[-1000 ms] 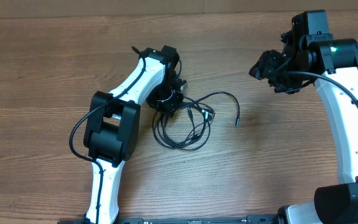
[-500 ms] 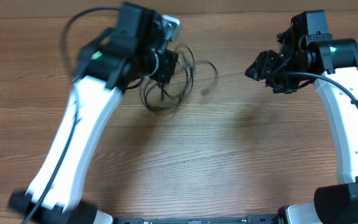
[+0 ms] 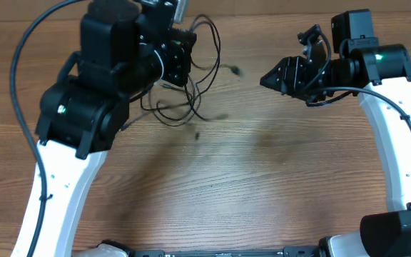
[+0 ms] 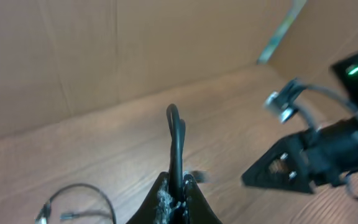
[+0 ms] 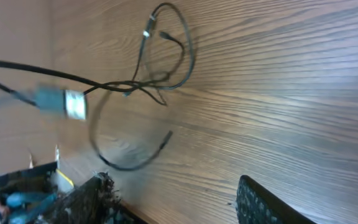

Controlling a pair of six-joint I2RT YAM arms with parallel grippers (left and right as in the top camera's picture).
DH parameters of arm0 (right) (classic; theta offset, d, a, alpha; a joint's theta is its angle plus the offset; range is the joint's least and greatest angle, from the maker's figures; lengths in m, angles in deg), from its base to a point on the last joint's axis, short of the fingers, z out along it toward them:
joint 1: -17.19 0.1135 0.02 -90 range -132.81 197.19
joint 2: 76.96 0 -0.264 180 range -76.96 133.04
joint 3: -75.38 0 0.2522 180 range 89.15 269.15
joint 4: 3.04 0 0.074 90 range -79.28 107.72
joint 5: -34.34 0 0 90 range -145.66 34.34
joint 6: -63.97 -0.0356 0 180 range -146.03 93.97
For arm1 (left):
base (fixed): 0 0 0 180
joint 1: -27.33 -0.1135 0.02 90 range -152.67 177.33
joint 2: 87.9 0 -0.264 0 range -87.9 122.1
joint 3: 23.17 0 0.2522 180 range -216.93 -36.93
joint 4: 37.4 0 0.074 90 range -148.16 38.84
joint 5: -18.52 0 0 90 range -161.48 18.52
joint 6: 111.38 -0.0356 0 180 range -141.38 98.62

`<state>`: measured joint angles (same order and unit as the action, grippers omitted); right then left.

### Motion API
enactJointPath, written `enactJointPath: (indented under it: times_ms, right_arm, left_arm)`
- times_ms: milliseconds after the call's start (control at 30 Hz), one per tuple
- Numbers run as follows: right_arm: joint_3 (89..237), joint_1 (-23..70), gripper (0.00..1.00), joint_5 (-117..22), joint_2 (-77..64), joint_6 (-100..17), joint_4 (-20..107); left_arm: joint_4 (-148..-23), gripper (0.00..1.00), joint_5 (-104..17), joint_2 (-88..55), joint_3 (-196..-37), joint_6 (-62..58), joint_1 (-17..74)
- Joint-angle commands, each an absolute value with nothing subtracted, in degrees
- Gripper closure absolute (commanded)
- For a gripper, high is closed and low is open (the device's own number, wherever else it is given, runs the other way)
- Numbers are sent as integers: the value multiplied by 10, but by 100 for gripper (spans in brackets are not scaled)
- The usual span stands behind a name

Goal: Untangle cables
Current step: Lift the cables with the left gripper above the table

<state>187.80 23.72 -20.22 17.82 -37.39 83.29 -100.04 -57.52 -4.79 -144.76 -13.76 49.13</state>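
Left gripper (image 4: 178, 198), pinched shut on a loop of the cables (image 3: 191, 89), held the tangle apparently clear of the table (image 3: 262, 185) at upper centre-left – presumably so strands hung apart – while the right gripper (image 3: 268, 78), jaws parted and empty, faced it from upper right.

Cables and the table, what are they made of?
Cables: probably rubbery plastic, matte black; they bend in loose loops. One plug end looks silvery, maybe metal. Table: wood or wood-look laminate, brown, with grain lines.
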Motion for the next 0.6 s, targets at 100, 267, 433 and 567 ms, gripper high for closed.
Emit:
enactJointPath:
  times_ms: [100, 267, 433, 567]
  right_arm:
    - [1885, 261, 34, -185, 173, -364, 813]
    - [1885, 267, 30, -185, 173, -365, 798]
    - [1885, 267, 28, -185, 173, -366, 792]
    - [1885, 271, 28, -187, 175, -367, 784]
  left_arm:
    - [-972, 96, -570, -71, -1521, -100, 497]
    - [-951, 96, -571, -71, -1599, -99, 494]
    - [-914, 96, -584, -71, -1677, -61, 465]
    - [-866, 96, -584, -71, -1711, -9, 438]
